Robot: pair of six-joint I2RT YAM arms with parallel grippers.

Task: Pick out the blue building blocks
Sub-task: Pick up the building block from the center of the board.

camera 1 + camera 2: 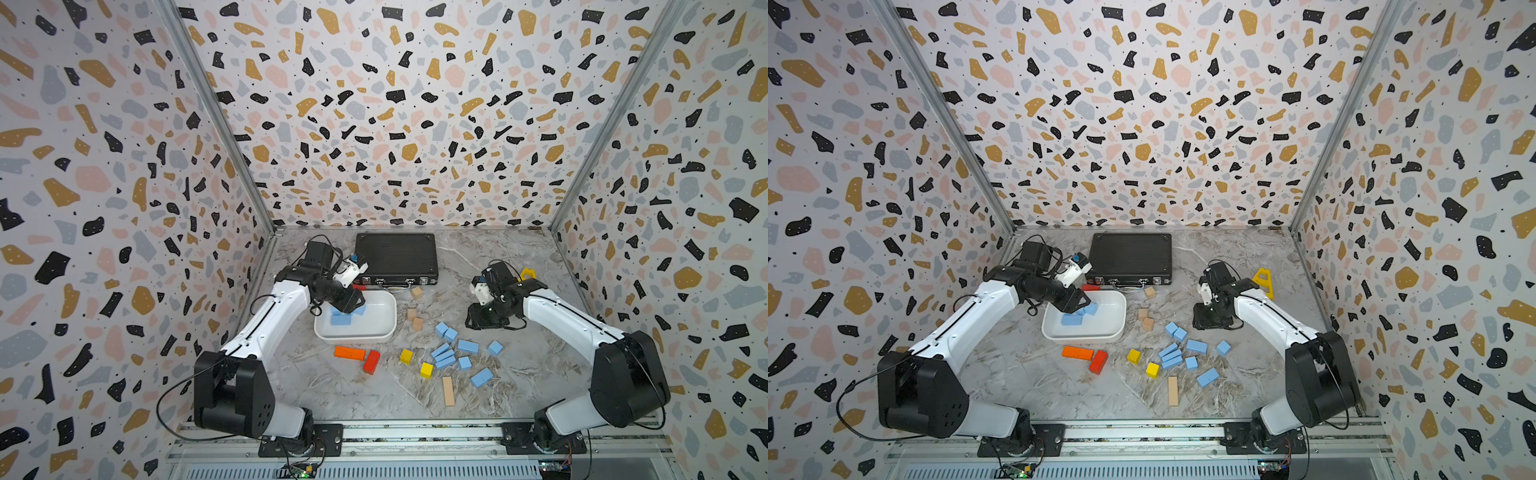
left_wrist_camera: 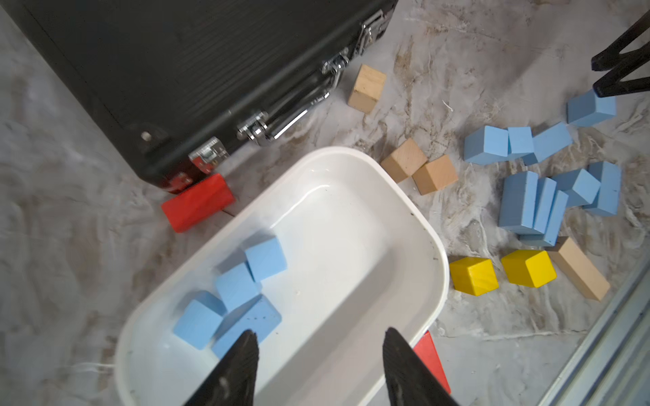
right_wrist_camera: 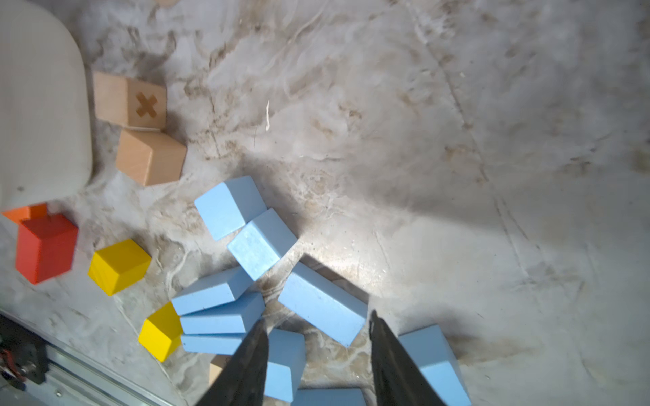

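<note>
My left gripper [image 2: 318, 334] hangs over the white tray [image 2: 351, 154], jaws apart and empty. Four blue building blocks [image 2: 265, 258] huddle at the tray's left end, and its right end is bare. More blue ones lie scattered mid-desk [image 1: 332, 390] toward the front edge (yellow cubes [image 1: 406, 356] just beside them). My right gripper [image 3: 317, 317] hangs just behind that scatter, jaws apart, holding nothing. A yellow triangular piece lies near the right edge.

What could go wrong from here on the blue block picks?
The right gripper hovers open over the loose blue blocks; three bars lie side by side, so closing may pinch two. A yellow cube sits close beside them and could get dragged along. The binned blocks crowd one end of the white tray; another drop might bounce out.
</note>
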